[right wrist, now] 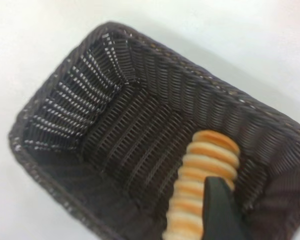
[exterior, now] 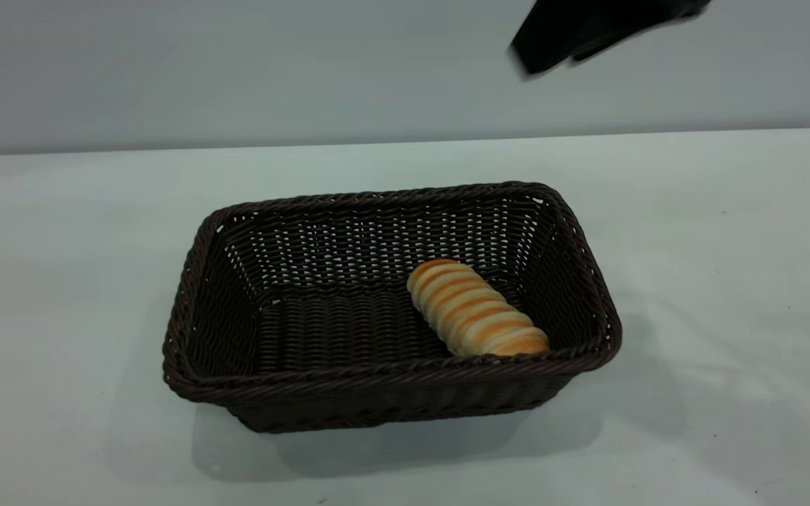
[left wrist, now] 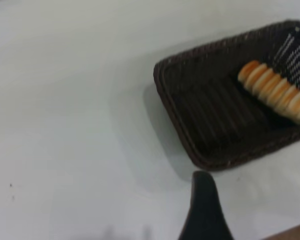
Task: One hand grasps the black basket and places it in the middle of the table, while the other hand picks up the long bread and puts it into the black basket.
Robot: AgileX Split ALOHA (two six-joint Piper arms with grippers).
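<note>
The left gripper (left wrist: pixel 204 210) shows only in its own wrist view, as a single dark finger hanging over bare counter (exterior: pixel 60 281) just outside one corner of the basket (exterior: pixel 391 376); with only that one finger showing, I cannot tell how its jaws stand, and nothing seems to be in them.

The basket sits about mid-counter, clear of every edge, its long side running left to right. The bread (exterior: pixel 475 307) lies inside on the woven floor, in the right-hand half, slanting from the middle toward the front right corner, where its end rests against the front wall.

The right gripper (exterior: pixel 591 31) is a dark blur high above the counter's far right. Its wrist view shows one finger in line with the bread but apart from it; whether the jaws are open I cannot tell, and they hold nothing.

Both parts of the job look done. The remaining risk, as I judge it, is a low retreat: a finger clipping the braided rim would drag the light basket off centre or tip the bread out.
</note>
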